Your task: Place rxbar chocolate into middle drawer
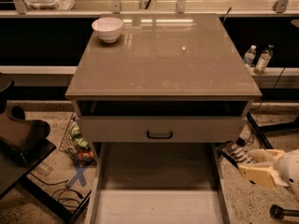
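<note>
Hanging at the lower right of the frame, the gripper [246, 162] is seen beside the cabinet, with the white arm [292, 171] running off the right edge. Its two fingers are closed on the rxbar chocolate [233, 152], which is gripped at one end so that the dark wrapper with its white print juts out toward the upper left. The bar is held just outside the right side wall of the middle drawer [156, 208], below the right end of the drawer front [117, 129], and it is not over the drawer's floor.

The middle drawer is pulled out toward the bottom centre of the frame. Its pale flat floor is exposed, and low thin walls are seen along the left and right. Nothing is seen lying on the part of the floor that is in view. Above it, the drawer front is closed, and a small black handle [159, 135] is set at its middle.

A white bowl [108, 28] is placed at the upper left corner of the cabinet top [163, 64]. Two bottles [257, 59] are stood on a ledge at the right, well apart from the gripper.
</note>
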Tool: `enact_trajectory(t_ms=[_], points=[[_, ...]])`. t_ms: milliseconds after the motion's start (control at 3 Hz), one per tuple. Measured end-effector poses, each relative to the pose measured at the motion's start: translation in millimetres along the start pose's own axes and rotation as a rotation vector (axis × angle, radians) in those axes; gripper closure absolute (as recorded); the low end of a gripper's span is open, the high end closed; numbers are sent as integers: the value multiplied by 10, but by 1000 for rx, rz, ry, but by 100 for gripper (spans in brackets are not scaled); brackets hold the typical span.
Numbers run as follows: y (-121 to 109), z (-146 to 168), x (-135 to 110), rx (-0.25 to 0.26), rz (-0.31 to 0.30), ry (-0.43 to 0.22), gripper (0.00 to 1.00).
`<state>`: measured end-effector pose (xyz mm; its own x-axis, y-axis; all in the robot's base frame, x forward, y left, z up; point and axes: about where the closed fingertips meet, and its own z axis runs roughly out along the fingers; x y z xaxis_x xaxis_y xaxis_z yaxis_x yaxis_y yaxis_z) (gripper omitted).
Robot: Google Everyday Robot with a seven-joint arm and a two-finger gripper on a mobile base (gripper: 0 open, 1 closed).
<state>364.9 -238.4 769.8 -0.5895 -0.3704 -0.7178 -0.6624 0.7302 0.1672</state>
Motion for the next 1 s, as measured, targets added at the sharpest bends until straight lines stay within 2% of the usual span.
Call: enact_trajectory(t_ms=[333,667,1000], points=[[4,15,-29,1,-2,0,100],[126,275,12,-41,-47,0,100],[335,801,145,-138,-122,-17,100]])
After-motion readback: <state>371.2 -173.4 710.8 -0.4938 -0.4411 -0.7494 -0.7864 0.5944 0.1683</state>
